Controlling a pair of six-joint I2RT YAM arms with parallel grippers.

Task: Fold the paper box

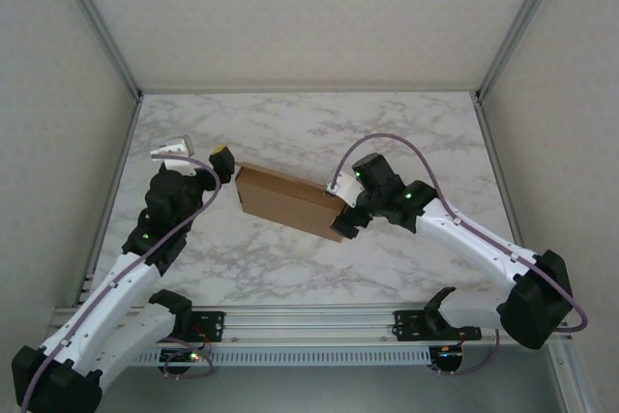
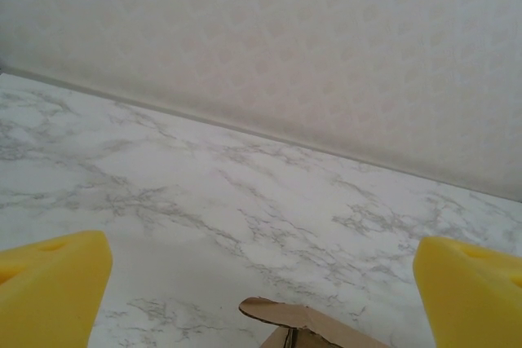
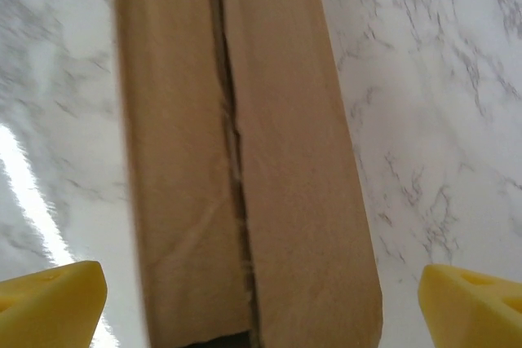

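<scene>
The long brown cardboard paper box [image 1: 285, 200] stands upright on the white marble-patterned table [image 1: 290, 132], about mid-table and slanted, between the two arms. It looks to me not fully folded up yet, so the step in hand is probably still the closing of its top. The right end effector [image 3: 261, 299] sits at the box's right end with its yellow pads [image 3: 49, 303] spread wide. One pad stands either side of the cardboard, touching neither side as far as I can see, and it holds nothing. The left end effector [image 2: 261, 283] is just as wide and empty, poised by the box's left corner, where a ragged cardboard edge [image 2: 302, 315] pokes up.

To finish well, I'd mind the long seam [image 3: 232, 136] running the length of the box. It gapes a little, so the flaps may want to spring. A gentle press along that seam should come first. Then drawing the right arm straight back along the box's length, jaws wide, should avoid snagging the box or swinging it round. The left one would do better to lift clear of that raised corner than to sweep across it.

Around it stand pale walls and an aluminium frame post [image 1: 97, 24]. A lilac cable [image 1: 387, 136] loops over the right wrist, near enough to the box to be worth watching.
</scene>
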